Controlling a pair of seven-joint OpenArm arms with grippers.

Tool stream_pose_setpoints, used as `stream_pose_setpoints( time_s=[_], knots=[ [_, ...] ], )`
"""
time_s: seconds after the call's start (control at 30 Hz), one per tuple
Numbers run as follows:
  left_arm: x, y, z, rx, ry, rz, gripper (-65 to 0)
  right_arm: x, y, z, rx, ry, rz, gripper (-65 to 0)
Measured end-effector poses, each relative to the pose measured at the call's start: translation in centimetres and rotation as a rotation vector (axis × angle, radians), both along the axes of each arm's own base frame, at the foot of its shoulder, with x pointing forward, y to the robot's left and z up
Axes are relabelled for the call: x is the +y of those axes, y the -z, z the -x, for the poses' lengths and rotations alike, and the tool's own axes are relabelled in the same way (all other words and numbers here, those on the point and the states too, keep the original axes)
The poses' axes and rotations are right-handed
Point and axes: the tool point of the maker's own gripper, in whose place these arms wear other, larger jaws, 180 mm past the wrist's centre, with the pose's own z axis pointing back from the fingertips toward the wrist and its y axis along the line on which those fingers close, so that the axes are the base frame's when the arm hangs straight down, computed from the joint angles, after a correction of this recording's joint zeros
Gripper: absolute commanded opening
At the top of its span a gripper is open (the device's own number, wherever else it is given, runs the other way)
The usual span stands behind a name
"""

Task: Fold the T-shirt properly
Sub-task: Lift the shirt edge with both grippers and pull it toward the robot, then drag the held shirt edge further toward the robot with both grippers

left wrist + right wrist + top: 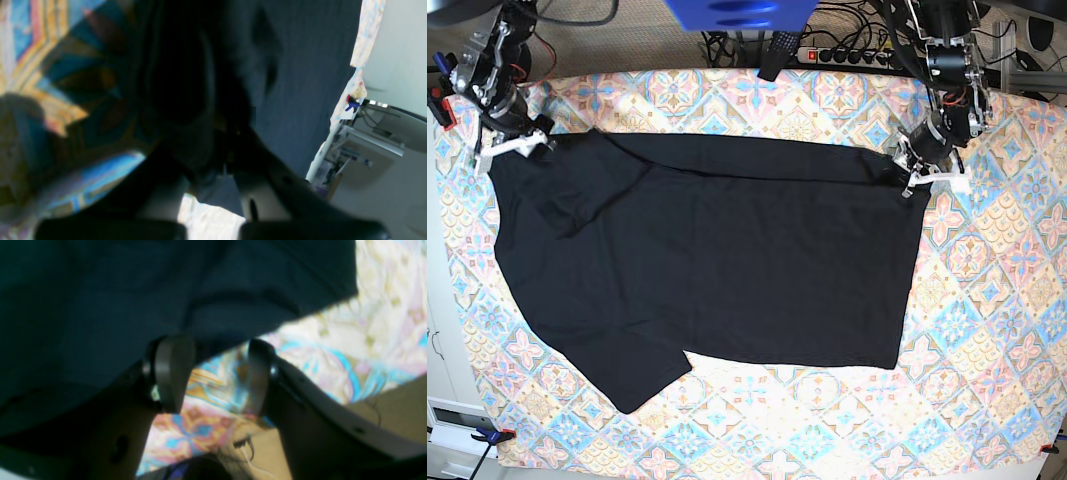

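Note:
The black T-shirt (727, 260) lies spread flat on the patterned tablecloth, with one sleeve pointing to the front left. My left gripper (914, 172) is at the shirt's back right corner. In the left wrist view it (227, 140) looks shut on a fold of the dark cloth (300, 83), though that view is dark and blurred. My right gripper (512, 148) is at the shirt's back left corner. In the right wrist view it (217, 373) is open, with its fingertips (173, 373) at the shirt's edge (100, 306) and tablecloth showing in the gap.
The colourful tablecloth (987, 300) covers the table. A power strip and cables (837, 55) lie along the back edge. A blue object (737, 12) hangs at the top centre. A clamp (492, 435) holds the cloth at the front left corner.

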Motion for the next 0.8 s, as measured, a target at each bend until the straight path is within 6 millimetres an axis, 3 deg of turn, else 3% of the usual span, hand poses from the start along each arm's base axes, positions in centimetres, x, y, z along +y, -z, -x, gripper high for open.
stream_pose_setpoints(
  time_s=[0.23,0.37,0.47,0.63,0.8],
  knots=[
    [0.0,0.2,0.5,0.008,-0.002,0.004,-65.0,-2.0,0.8,1.5,0.028,0.076,0.003,-34.7],
    [0.0,0.4,1.2,0.015,-0.005,0.010,-65.0,-2.3,1.4,1.8,0.039,0.098,-0.010,-28.5],
    [0.0,0.5,1.9,0.019,-0.007,0.015,-65.0,-2.6,1.8,0.8,0.031,0.126,-0.027,-26.7],
    [-0.1,0.7,2.7,0.026,-0.006,0.021,-65.0,-2.6,0.6,-2.2,-0.043,0.124,-0.031,-26.8],
    [-0.1,0.9,3.7,0.036,-0.003,0.022,-65.0,-2.7,0.6,-2.7,-0.047,0.126,-0.034,-26.8]
  ],
)
